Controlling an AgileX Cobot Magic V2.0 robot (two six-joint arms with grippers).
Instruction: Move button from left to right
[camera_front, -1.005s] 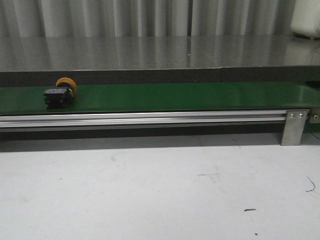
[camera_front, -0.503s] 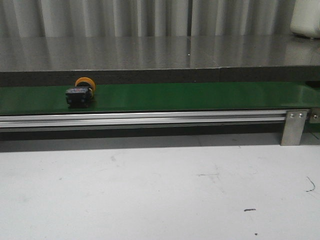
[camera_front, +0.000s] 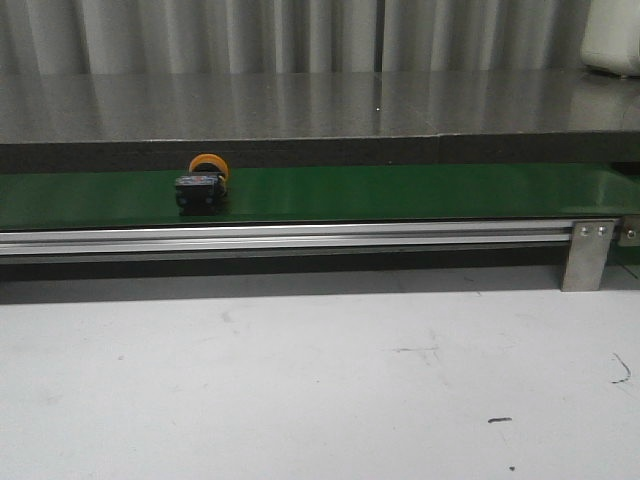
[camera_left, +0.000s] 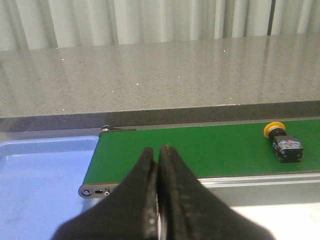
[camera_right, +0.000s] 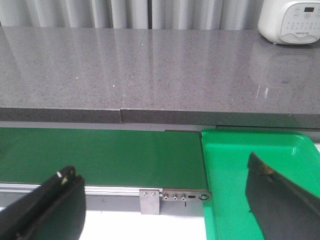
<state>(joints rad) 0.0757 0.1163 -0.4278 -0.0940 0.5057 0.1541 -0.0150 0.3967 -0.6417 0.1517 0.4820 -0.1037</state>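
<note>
The button (camera_front: 203, 186), orange-yellow cap on a black boxy body, lies on the green belt (camera_front: 400, 190) left of centre in the front view. It also shows in the left wrist view (camera_left: 284, 144), on the belt and well apart from my left gripper (camera_left: 159, 149), which is shut and empty near the belt's left end. My right gripper (camera_right: 162, 172) is open and empty, over the belt's right end (camera_right: 150, 155). Only a sliver of the button shows in the right wrist view, at the left edge. Neither gripper shows in the front view.
A blue tray (camera_left: 40, 175) sits past the belt's left end. A green tray (camera_right: 240, 165) sits past its right end. A grey counter (camera_front: 320, 105) runs behind the belt, with a white appliance (camera_right: 292, 20) at its far right. An aluminium rail (camera_front: 300, 238) and bracket (camera_front: 588, 255) front the belt.
The button has moved to the right along the belt, about 90 pixels in the front view. Neither gripper appears in the earlier frames.
</note>
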